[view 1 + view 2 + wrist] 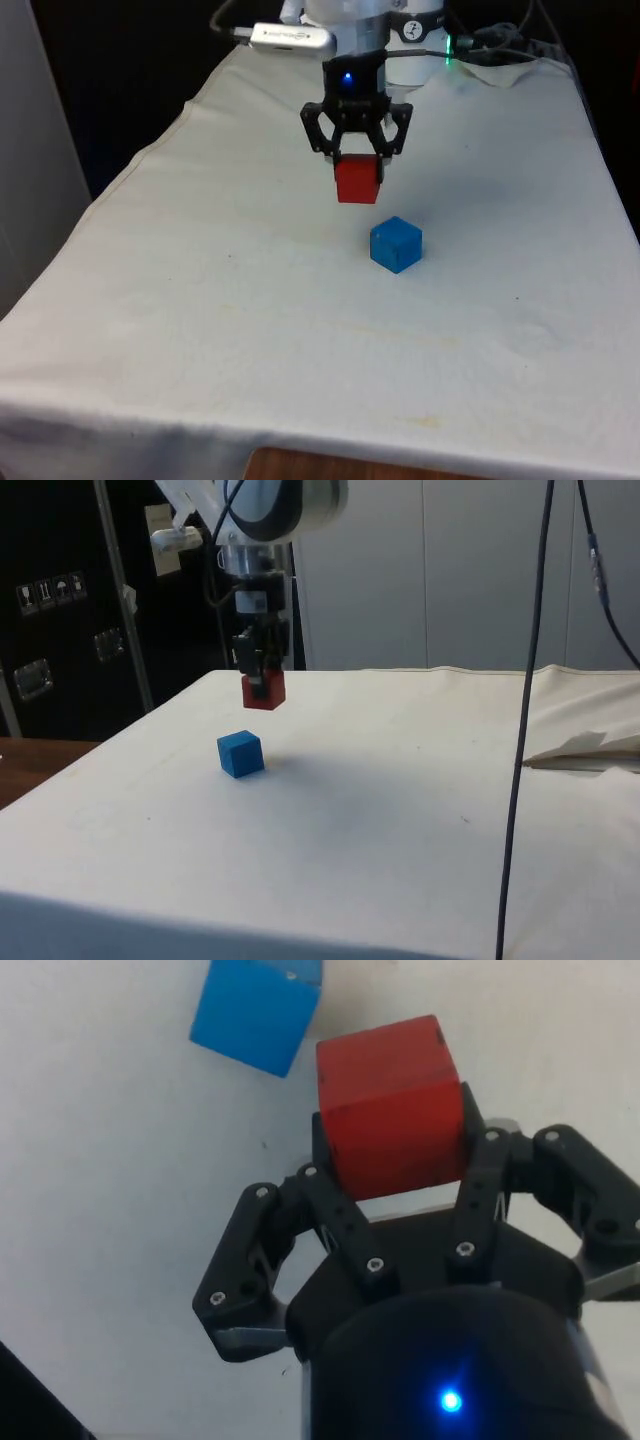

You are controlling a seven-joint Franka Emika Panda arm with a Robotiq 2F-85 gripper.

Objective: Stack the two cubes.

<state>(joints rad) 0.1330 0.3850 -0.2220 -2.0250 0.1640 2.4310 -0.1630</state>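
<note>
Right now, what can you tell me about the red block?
The red cube is a small, solid-looking block with flat faces, matte like painted wood, and a few dark scuffs along its edges. The gripper is shut on it, with a finger pressing on each side, and holds it in the air, clear of the white cloth. It hangs a bit tilted. Nothing else touches it. The blue cube sits on the cloth below it and slightly to one side.

No words, brands or numbers can be read. The dark cabinet (50, 630) in the side view carries a small white label (48, 592) with handling pictograms, too small to make out further.
</note>
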